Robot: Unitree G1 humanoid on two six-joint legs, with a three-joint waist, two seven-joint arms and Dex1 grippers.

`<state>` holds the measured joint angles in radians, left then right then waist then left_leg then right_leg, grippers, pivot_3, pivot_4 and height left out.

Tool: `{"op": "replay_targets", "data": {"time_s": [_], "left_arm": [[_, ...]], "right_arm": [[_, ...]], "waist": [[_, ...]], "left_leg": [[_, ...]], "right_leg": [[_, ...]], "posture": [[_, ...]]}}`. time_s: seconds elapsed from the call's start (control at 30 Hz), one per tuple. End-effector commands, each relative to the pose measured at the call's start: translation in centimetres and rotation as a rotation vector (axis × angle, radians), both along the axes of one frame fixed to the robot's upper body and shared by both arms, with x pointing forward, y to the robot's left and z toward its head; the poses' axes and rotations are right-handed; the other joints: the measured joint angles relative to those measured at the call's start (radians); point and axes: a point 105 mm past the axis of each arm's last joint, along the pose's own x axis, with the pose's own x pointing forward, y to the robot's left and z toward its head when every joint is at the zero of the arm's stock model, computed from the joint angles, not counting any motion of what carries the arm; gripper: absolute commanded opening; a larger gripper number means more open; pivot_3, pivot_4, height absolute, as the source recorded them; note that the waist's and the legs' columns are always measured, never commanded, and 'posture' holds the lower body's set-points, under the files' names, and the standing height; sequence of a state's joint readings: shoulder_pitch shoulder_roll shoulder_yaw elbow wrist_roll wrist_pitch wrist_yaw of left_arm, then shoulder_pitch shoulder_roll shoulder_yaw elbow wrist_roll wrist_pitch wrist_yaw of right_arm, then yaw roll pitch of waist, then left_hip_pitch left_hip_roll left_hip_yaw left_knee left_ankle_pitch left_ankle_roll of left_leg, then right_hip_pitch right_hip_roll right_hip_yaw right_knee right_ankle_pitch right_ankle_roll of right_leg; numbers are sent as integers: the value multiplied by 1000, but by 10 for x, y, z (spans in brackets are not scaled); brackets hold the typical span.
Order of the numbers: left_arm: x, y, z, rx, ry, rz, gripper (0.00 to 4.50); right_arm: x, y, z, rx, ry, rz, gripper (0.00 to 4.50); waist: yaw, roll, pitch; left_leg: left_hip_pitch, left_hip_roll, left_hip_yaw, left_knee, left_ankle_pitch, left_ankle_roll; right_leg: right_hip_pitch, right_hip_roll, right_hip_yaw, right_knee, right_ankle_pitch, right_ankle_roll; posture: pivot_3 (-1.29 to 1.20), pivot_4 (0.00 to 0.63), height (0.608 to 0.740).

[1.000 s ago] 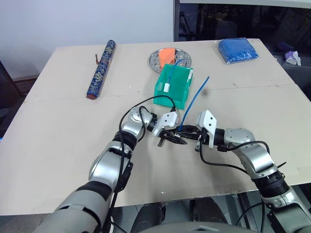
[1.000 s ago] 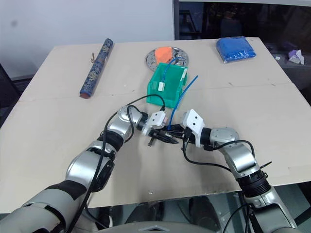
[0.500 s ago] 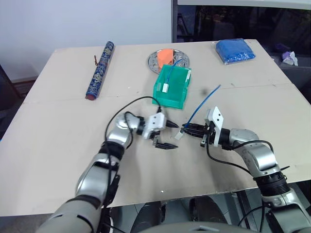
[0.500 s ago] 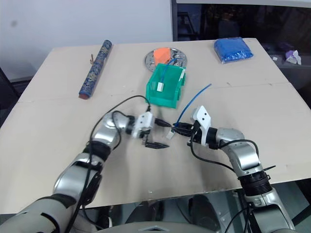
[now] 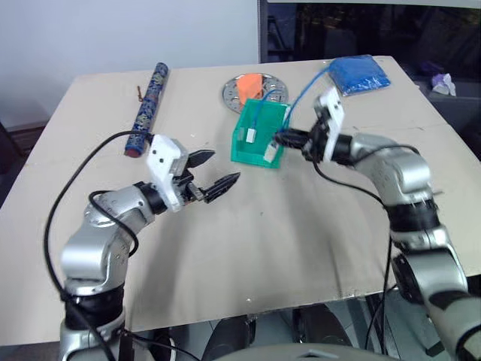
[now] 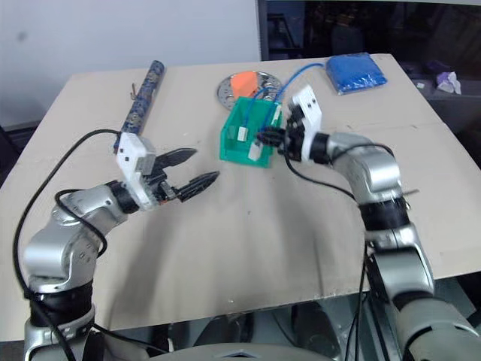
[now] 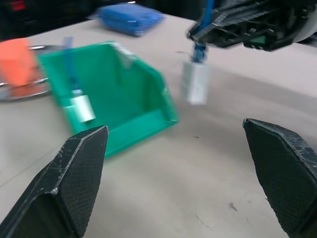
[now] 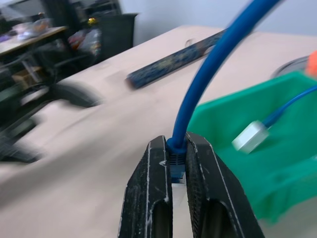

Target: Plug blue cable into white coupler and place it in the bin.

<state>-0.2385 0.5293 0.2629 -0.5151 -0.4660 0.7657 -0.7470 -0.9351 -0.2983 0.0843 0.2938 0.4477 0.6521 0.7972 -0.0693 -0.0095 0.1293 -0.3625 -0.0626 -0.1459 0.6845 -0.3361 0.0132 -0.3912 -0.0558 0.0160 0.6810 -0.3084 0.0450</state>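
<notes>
Beige tabletop, white wall behind, dark shelving

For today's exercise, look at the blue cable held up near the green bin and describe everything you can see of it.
The blue cable is a thin, medium-blue, rubbery-looking cord. The right hand is shut on it near its lower end, just above the plug. A small white coupler hangs from that end, off the table, beside the front of the green bin. From the hand the cable arcs up and back toward the folded blue cloth. A second blue cable with a white coupler already lies in the bin.
</notes>
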Motion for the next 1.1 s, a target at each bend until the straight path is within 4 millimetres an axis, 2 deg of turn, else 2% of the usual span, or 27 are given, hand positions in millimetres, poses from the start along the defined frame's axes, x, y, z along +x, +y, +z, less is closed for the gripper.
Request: {"op": "replay_targets", "data": {"time_s": [0.03,0.1,0.17,0.2,0.27,0.33,0.43,0.5,0.57,0.7,0.77,0.87,1.0,1.1], "left_arm": [[-5,-1,9,12,-29,35,4500],[-4,-1,6,24,-19,35,4500],[-3,-1,4,25,-15,36,4500],[-3,-1,4,24,-13,36,4500],[-3,-3,2,12,-7,22,4500],[-5,-4,1,6,-3,15,4500],[-10,-2,-7,14,12,13,4500],[-15,0,-16,17,38,16,4500],[-20,3,-27,5,63,32,4500],[-27,12,-51,47,76,106,4500],[-33,13,-57,47,73,122,4500],[-48,11,-67,24,96,131,4500],[-65,5,-90,32,159,132,4500],[-72,3,-106,45,185,139,4500]], "right_arm": [[25,10,16,-23,-86,-47,760],[43,9,24,-18,-130,-140,1402],[56,4,30,-21,-185,-218,2244],[64,-2,35,-15,-225,-289,2479],[78,-24,47,24,-281,-466,3474],[83,-43,53,40,-341,-562,4412],[78,-63,44,54,-366,-578,4480],[65,-69,27,42,-370,-520,4480],[46,-77,7,30,-366,-469,4480],[-9,-96,-28,44,-347,-344,4480],[-35,-103,-44,26,-341,-271,4480],[-70,-123,-78,-21,-244,-224,4480],[-105,-138,-115,-91,-115,-152,4480],[-121,-144,-135,-156,-38,-112,4480]], "waist": [[0,0,0],[0,0,0],[1,0,0],[1,0,0],[1,0,0],[-1,1,0],[-6,1,0],[-10,1,0],[-15,1,0],[-14,5,3],[-11,6,3],[5,5,3],[32,6,3],[39,7,4]], "left_leg": [[0,0,0,0,0,0],[0,0,0,0,0,0],[0,-1,0,0,0,0],[0,-1,0,0,0,0],[-1,-2,0,0,0,0],[-1,-3,0,1,0,0],[-1,-3,2,1,0,0],[-1,-2,2,1,0,0],[-1,-2,3,0,0,0],[-3,-2,3,1,0,0],[-3,-3,3,0,0,0],[0,-3,4,-4,0,0],[2,-2,3,-6,-1,1],[10,-2,3,-5,-1,1]], "right_leg": [[0,0,0,0,0,0],[0,0,0,0,0,0],[0,0,-1,-1,0,0],[0,-1,-1,-1,0,0],[0,-2,-1,-1,0,0],[-1,-3,-2,-1,0,0],[-2,-3,-2,-1,0,0],[-2,-3,-2,-1,0,0],[-2,-3,-1,0,0,0],[-3,-4,-1,0,0,0],[-3,-5,-1,-2,0,0],[-2,-5,0,-4,0,0],[-1,-5,0,-3,0,1],[7,-5,1,-3,2,0]], "posture": [[0,150,740],[0,150,740],[0,150,740],[0,150,740],[0,150,740],[0,150,740],[0,150,740],[0,150,740],[0,150,740],[0,150,740],[0,150,740],[0,150,740],[0,150,740],[0,150,740]]}}
